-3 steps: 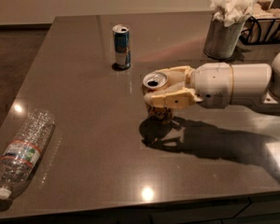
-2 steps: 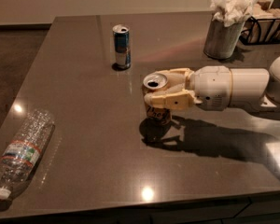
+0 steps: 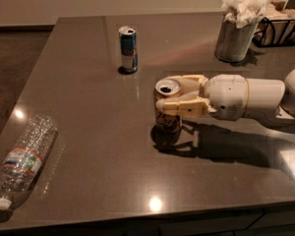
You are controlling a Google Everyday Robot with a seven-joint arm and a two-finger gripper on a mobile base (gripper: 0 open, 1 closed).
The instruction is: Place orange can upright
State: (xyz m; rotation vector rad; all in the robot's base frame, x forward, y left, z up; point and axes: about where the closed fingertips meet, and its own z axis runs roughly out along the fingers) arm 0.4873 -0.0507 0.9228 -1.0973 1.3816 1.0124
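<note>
The orange can (image 3: 167, 116) stands upright near the middle of the dark table (image 3: 98, 151), silver top with its opening facing up, base on or just above the tabletop. My gripper (image 3: 173, 96) reaches in from the right, its cream fingers (image 3: 179, 105) opening around the can's upper part. The arm's white housing (image 3: 246, 97) stretches to the right edge of the view.
A slim blue and silver can (image 3: 128, 49) stands upright behind and left of the orange can. A clear plastic water bottle (image 3: 23, 160) lies on its side at the front left. A metal cup with paper napkins (image 3: 235, 34) and a wire basket (image 3: 280, 28) stand at the back right.
The gripper and the can have come down a little toward the tabletop; the can stays upright between the fingers.
</note>
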